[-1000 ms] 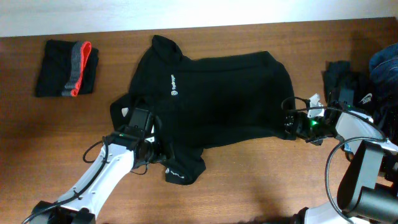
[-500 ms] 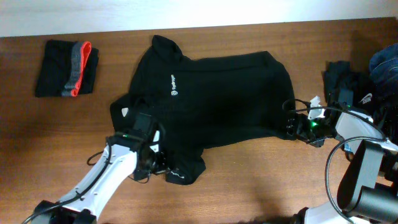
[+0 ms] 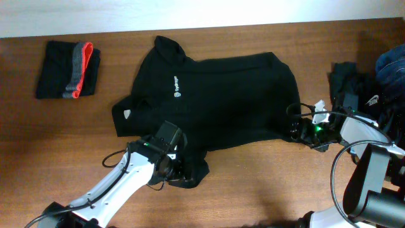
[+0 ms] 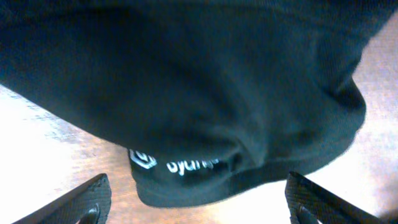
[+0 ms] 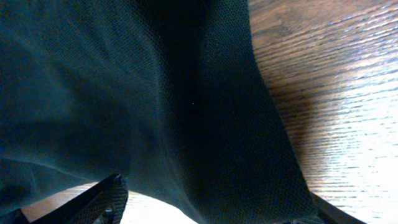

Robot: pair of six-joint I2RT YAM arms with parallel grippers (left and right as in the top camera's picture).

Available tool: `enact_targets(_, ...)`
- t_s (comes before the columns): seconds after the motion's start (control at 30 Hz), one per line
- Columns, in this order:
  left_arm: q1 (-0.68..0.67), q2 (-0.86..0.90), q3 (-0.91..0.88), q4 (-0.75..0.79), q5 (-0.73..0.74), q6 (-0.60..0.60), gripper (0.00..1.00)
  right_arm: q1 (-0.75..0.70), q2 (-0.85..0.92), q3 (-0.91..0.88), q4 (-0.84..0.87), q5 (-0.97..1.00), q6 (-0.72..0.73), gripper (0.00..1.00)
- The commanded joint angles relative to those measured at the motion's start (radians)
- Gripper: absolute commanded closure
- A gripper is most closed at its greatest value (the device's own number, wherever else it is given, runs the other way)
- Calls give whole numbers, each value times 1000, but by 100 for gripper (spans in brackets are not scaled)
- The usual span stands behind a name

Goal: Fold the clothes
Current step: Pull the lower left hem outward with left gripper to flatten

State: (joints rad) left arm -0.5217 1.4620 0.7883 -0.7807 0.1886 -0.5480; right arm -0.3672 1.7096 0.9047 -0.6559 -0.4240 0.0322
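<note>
The clothes here are chiefly a large black short-sleeved shirt point(image 3: 221, 101) spread across the table, its small white chest logo point(image 3: 176, 85) facing up. My left gripper point(image 3: 175, 169) is at the shirt's lower sleeve point(image 3: 195, 172). In the left wrist view that sleeve's hem with white lettering point(image 4: 183, 167) lies just ahead of the open left gripper point(image 4: 199, 208), with the fabric's edge between the fingertips point(image 4: 81, 202). My right gripper point(image 3: 295, 129) is at the shirt's right lower corner. There the right gripper point(image 5: 214, 211) stands open, and black fabric point(image 5: 186, 112) fills the gap between its fingers point(image 5: 99, 199).
A folded black garment with a grey and red stripe point(image 3: 69, 68) lies at the back left. A heap of dark and blue clothes point(image 3: 373, 79) sits at the right edge, behind my right arm. Brown wooden table point(image 3: 266, 183) shows in front of the shirt.
My left arm has slid right and toward the front along the shirt's lower edge, reaching the lettered sleeve, and its jaws have narrowed slightly. The right gripper has stayed at the shirt's corner.
</note>
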Motion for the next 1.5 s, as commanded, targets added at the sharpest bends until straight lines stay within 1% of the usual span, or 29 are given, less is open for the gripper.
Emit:
enact_targets(0.0,-3,-18,-35,32,-48,-18,20,-6,15,-31,8,13,6,22)
enact_targets(0.07,-3,-18,-73,72,-48,-31,27,-6,15,-31,10,10,6,23)
enact_targets(0.17,-3,-18,-125,127,-35,-58,43,-6,15,-31,10,10,6,25)
enact_targets(0.27,-3,-18,-129,134,-24,-58,63,-6,15,-31,10,10,6,25)
enact_targets(0.33,-3,-18,-129,133,-20,-58,79,-6,15,-31,10,10,6,25)
enact_targets(0.37,-3,-18,-129,133,-20,-58,92,-6,15,-31,10,10,6,25)
enact_targets(0.4,-3,-18,-129,133,-20,-58,98,-6,15,-31,10,10,6,25)
enact_targets(0.43,-3,-18,-129,133,-20,-58,99,-6,15,-31,10,10,6,25)
enact_targets(0.7,0,-19,-59,109,-21,-38,99,-6,15,-31,10,10,6,25)
enact_targets(0.8,10,-19,-16,110,-21,-38,99,-6,15,-31,9,10,6,30)
enact_targets(1.03,74,-19,86,107,-21,-31,99,-6,15,-31,8,10,6,31)
enact_targets(1.3,131,-19,94,119,-21,-31,99,-6,15,-31,9,10,6,32)
enact_targets(1.33,138,-19,93,118,-21,-31,99,-6,15,-31,10,10,6,38)
enact_targets(1.37,142,-19,94,117,-20,-31,99,-6,15,-31,10,8,6,48)
enact_targets(1.43,145,-19,93,117,-12,-31,99,-6,14,-29,10,-9,6,62)
enact_targets(1.47,145,-19,94,117,-4,-31,99,-6,14,-26,10,-30,7,71)
